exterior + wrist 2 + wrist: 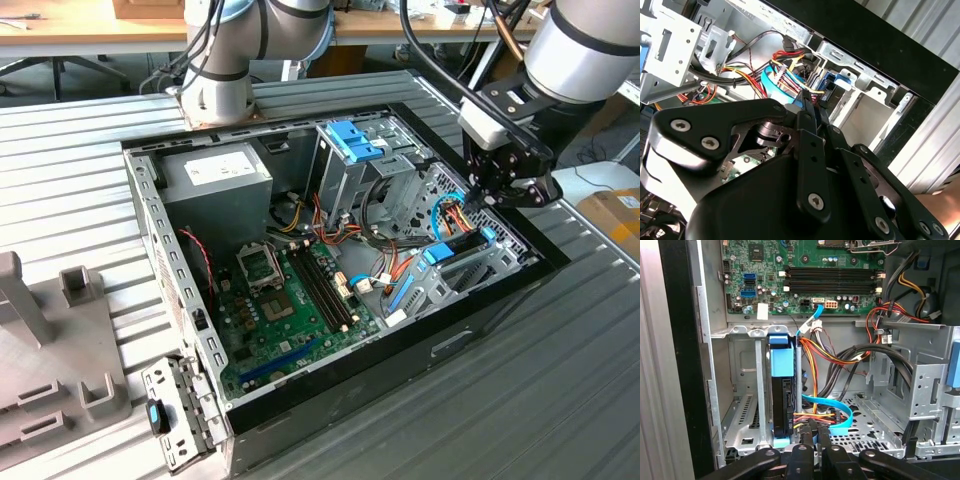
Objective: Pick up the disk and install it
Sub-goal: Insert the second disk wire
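Open computer case (150, 215) — lies on its side on a ribbed metal bench (80, 180), interior exposed.

Disk (781, 390) — grey drive in blue carrier, standing on edge in a slot of the drive bay (742, 405) along the case edge at the exterior view's right. Blue carrier ends show at both ends of the slot; in the exterior view the disk (462, 245) reads as a dark bar with blue tips. Seated in the bay, not held.

Gripper (815, 432) — black linkage fingers drawn together with tips near touching, grasping nothing that can be made out. Tips sit just beside the disk's cabled end, among the bundled coloured wires (812, 417) and a flat blue cable (842, 422). In the exterior view the gripper (490, 195) hangs over the same corner of the case.

Motherboard (290, 300) — green, on the case floor, memory slots empty.

Power supply (215, 180) — grey box in the case's far corner.

Tall metal cage (350, 170) — upright mid-case, blue latch on top.
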Action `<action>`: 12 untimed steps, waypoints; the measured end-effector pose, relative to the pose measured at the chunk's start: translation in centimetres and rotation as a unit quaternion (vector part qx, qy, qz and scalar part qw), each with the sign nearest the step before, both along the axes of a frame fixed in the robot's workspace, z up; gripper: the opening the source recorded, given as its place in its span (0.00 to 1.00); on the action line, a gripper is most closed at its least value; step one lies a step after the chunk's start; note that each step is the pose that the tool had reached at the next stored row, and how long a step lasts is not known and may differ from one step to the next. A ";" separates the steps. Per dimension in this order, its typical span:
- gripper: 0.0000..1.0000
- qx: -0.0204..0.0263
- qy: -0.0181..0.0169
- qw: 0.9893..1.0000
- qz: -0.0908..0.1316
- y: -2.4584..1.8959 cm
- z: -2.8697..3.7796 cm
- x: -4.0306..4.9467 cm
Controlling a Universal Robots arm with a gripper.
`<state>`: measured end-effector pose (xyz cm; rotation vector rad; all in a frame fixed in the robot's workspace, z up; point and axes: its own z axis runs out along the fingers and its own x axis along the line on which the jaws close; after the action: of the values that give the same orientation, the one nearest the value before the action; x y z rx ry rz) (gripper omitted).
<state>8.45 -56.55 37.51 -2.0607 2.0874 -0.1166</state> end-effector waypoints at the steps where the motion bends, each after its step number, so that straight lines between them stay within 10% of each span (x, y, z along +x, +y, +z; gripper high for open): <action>1: 0.16 0.000 0.000 1.000 0.000 -0.04 0.00 -0.01; 12: 0.23 0.000 0.000 1.000 0.000 -0.05 -0.01 -0.09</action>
<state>8.37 -56.60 37.51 -2.0606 2.0874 -0.1166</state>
